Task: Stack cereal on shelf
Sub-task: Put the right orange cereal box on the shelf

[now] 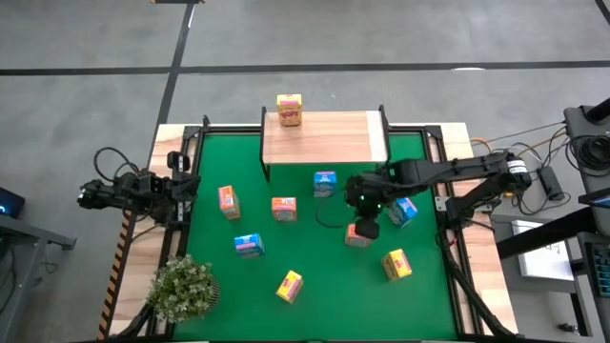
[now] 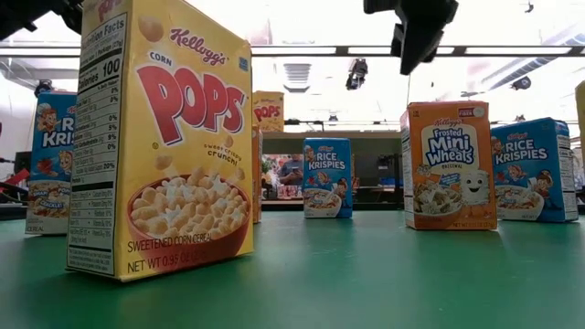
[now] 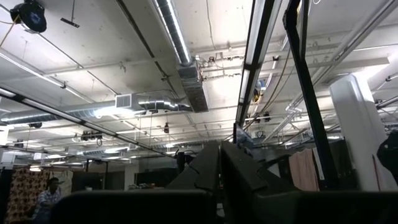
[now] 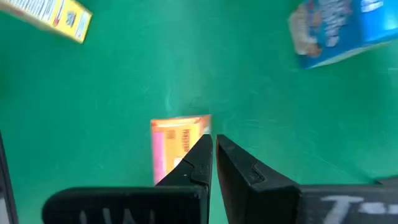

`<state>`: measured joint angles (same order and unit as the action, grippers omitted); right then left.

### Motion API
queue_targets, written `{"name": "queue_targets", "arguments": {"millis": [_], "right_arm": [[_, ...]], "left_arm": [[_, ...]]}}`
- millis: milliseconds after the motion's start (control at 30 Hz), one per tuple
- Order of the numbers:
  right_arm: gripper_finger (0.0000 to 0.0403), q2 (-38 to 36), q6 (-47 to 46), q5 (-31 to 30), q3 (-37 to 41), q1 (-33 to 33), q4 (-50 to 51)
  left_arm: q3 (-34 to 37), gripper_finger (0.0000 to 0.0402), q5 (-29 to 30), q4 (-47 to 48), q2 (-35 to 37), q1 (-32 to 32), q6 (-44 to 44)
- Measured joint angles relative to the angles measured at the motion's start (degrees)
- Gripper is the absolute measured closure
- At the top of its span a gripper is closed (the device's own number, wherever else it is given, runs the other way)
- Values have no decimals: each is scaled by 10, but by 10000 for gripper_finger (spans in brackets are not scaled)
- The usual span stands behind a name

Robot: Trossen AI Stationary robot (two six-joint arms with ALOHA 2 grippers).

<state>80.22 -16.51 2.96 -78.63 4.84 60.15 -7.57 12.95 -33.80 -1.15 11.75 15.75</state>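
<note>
Right gripper [image 4: 213, 146], closed and empty, hovers above a rectangular orange-pink cardboard box [image 4: 177, 146].

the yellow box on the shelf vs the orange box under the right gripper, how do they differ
The yellow box on the shelf stands on the light-wood shelf, at its back edge; the orange box sits on the green mat. The yellow one has no arm near it; the right gripper hangs just above the orange one, fingers nearly together. Colour differs: yellow against orange-pink. Both are small printed cereal boxes.
</note>
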Motion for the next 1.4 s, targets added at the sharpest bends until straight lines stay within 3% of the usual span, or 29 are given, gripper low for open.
{"name": "queue_targets", "arguments": {"millis": [467,600,833,1000,1167,1400], "right_arm": [[378,-34,-99,-20,77,63,-55],[340,-29,-110,-32,77,73,-56],[233,-24,-109,-91,78,96,-55],[169,-7,-92,-96,82,113,-56],[138,16,-96,-96,84,118,-51],[133,33,-98,-96,85,118,-49]], "left_arm": [[0,402,0,5,0,0,0],[0,402,0,5,0,0,0],[0,402,0,5,0,0,0],[0,402,0,6,0,0,0],[0,402,1,8,0,0,0],[0,402,1,8,0,0,0]]}}
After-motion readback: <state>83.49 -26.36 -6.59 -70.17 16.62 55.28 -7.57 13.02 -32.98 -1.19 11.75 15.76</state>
